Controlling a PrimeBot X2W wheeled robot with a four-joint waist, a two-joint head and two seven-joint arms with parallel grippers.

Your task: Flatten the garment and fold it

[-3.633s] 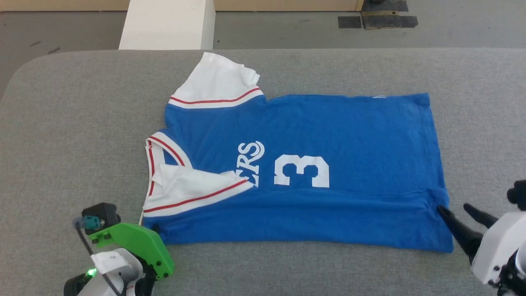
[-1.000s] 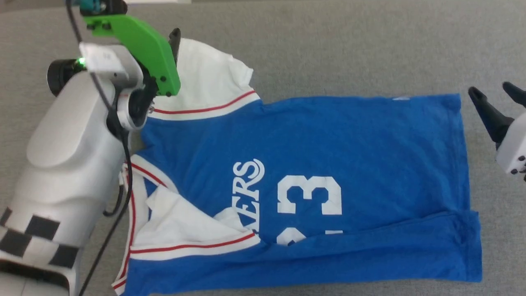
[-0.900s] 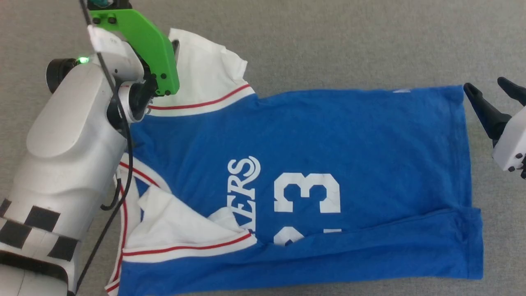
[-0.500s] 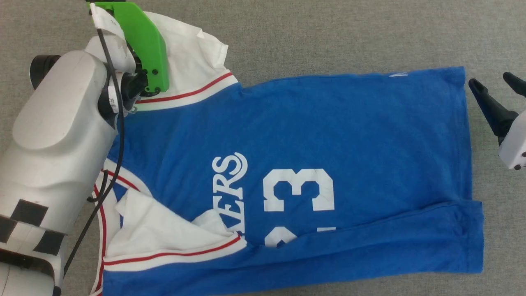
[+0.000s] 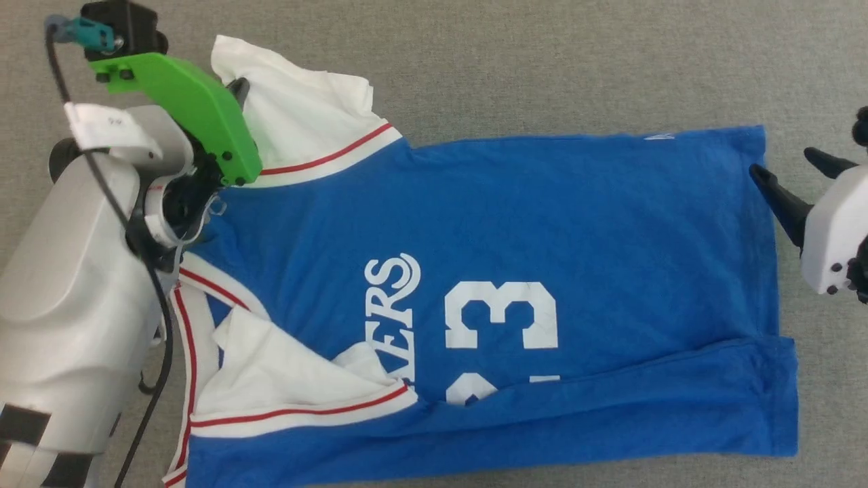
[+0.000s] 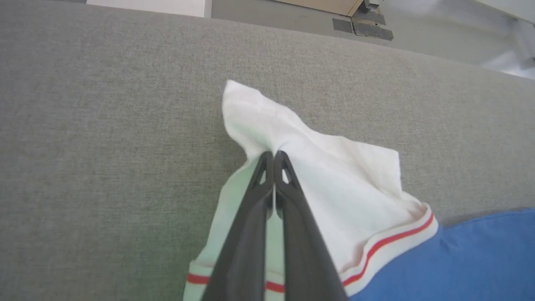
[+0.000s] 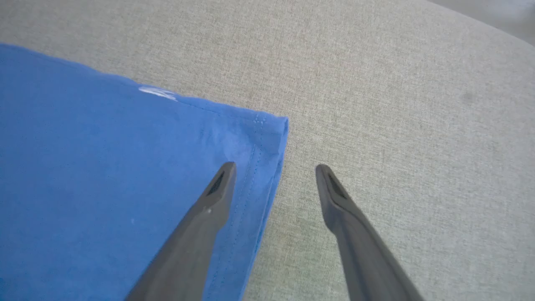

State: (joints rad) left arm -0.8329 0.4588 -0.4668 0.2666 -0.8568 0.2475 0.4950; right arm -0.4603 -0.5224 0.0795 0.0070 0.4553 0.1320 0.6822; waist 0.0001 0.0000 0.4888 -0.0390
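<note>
Grey fabric-covered surface (image 5: 542, 61) carries the blue jersey (image 5: 576, 224), spread sideways with the collar toward the left arm and the hem toward the right.

Left gripper (image 6: 273, 155): fingers pressed together, pinching the far white sleeve (image 6: 334, 175).

Right gripper (image 7: 273, 167): fingers wide apart, straddling the far hem corner (image 7: 271, 125), nothing held.

Assessment: flattening is partly done. The body lies mostly smooth. The near sleeve (image 5: 285, 379) lies turned over the chest lettering (image 5: 393, 312), and the near side edge (image 5: 610, 413) is doubled over. Folding proper has begun.
</note>
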